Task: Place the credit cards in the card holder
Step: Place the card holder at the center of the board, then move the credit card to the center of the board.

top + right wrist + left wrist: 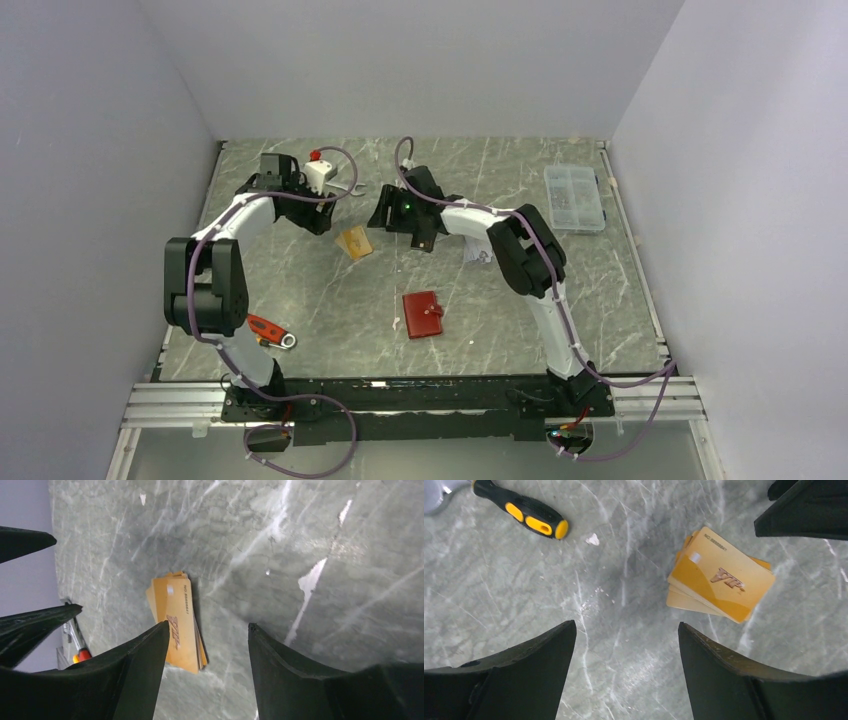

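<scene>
A small stack of orange credit cards (354,242) lies on the marble table between my two grippers; it also shows in the left wrist view (719,577) and the right wrist view (177,625). The dark-red card holder (423,314) lies closed nearer the front, apart from both grippers. My left gripper (322,218) is open and empty, just left of the cards (626,630). My right gripper (386,214) is open and empty, just right of the cards (207,627). A pale stack, perhaps silver-grey cards (476,254), shows under the right arm. A black card-like item is partly visible under the right gripper.
A clear compartment box (574,197) stands at the back right. A red-handled tool (268,330) lies front left. A yellow-and-black screwdriver (524,515) lies near the left gripper. A white object with a red top (318,172) sits behind the left gripper.
</scene>
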`<state>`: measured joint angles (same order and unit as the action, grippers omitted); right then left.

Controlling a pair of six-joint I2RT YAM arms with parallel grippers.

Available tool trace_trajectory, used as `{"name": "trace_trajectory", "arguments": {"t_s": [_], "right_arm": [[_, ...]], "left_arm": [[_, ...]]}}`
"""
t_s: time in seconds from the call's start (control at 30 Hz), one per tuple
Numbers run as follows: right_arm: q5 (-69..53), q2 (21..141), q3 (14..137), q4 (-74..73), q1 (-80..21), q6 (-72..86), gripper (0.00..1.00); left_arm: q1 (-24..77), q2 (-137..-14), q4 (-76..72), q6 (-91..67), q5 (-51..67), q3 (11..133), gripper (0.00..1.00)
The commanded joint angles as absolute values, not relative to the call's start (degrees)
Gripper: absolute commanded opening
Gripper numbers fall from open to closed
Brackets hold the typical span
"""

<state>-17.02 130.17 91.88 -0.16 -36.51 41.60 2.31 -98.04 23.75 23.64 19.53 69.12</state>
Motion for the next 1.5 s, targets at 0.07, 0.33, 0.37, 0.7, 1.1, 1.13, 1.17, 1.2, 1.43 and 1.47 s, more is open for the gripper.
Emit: {"name": "trace_trajectory", "arguments": {"t_s": [0.07, 0.33, 0.37, 0.7, 1.1, 1.13, 1.17, 1.2, 1.43, 1.47], "right_arm": [[-22.3, 133.7, 97.0, 5.8, -36.7, 45.5, 0.58], [-21.1, 139.3, 105.9, 2.4, -36.6, 42.6, 0.58], [-19.9, 139.9, 108.0, 0.8, -36.8, 41.0, 0.58], [3.4, 142.7, 119.8, -15.8, -44.0, 22.2, 0.73], [17.2, 147.4, 126.0, -19.0, -50.3, 17.0, 0.72], [17.8, 147.6, 125.9, -18.9, -50.6, 16.5, 0.71], [18.6, 148.0, 126.3, -19.2, -51.0, 16.0, 0.71], [19.4, 148.4, 126.8, -19.4, -51.2, 15.6, 0.71], [21.9, 149.2, 126.7, -19.6, -52.7, 13.4, 0.64], [22.1, 149.2, 126.4, -19.7, -53.0, 13.1, 0.62]], "left_arm": [[4.9, -97.4, 16.4, 29.9, 16.4, 67.8, 0.81], [4.6, -101.0, 19.4, 31.1, 17.7, 72.3, 0.79], [3.7, -100.4, 19.9, 30.3, 19.5, 72.3, 0.79], [-9.4, -93.1, 36.3, 24.7, 37.6, 76.8, 0.77], [-20.9, -84.9, 45.9, 25.8, 46.0, 77.0, 0.79], [-21.3, -84.6, 46.0, 26.1, 46.2, 76.7, 0.80], [-21.7, -84.4, 46.1, 26.4, 46.1, 76.4, 0.80], [-22.1, -84.2, 46.3, 26.6, 46.2, 76.2, 0.80], [-24.9, -83.8, 47.3, 27.3, 48.9, 74.5, 0.80], [-25.2, -83.8, 47.4, 27.5, 49.1, 74.4, 0.79]]}}
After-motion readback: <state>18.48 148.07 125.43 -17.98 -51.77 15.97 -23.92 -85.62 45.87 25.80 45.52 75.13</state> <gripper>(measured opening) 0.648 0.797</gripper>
